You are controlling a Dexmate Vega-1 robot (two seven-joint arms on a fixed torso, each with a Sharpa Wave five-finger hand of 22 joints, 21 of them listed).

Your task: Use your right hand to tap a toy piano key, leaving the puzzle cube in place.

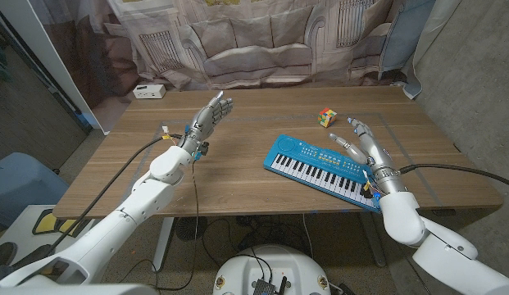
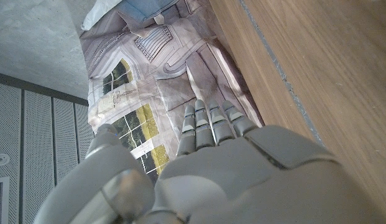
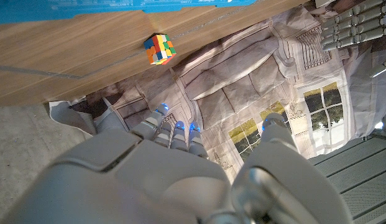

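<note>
While the head view looks down over a wooden counter [image 1: 238,156], the robot's right hand [image 1: 365,147] sits at the right of the frame, over the right end of a blue toy piano [image 1: 320,168]. Its fingers [image 1: 343,142] are spread apart and hold nothing. They reach toward the upper left, above the piano's blue control panel; whether any fingertip touches the piano is hard to tell from this angle. The toy piano lies slanted at centre right, with its black and white keys along its lower edge.

A multicoloured puzzle cube [image 1: 327,117] stands on the counter just above the piano, apart from it and from the right hand. In the right wrist view the cube [image 3: 159,49] shows near the upper left, on the wood, with the palm of the right hand [image 3: 180,180] low in the frame.

The left hand [image 1: 209,119] is raised at upper centre left of the head view, its fingers straight, slightly apart, and empty. The left wrist view shows its palm [image 2: 230,174] before a printed cloth backdrop [image 2: 149,74].

A small white box [image 1: 147,92] sits at the counter's upper left corner.
</note>
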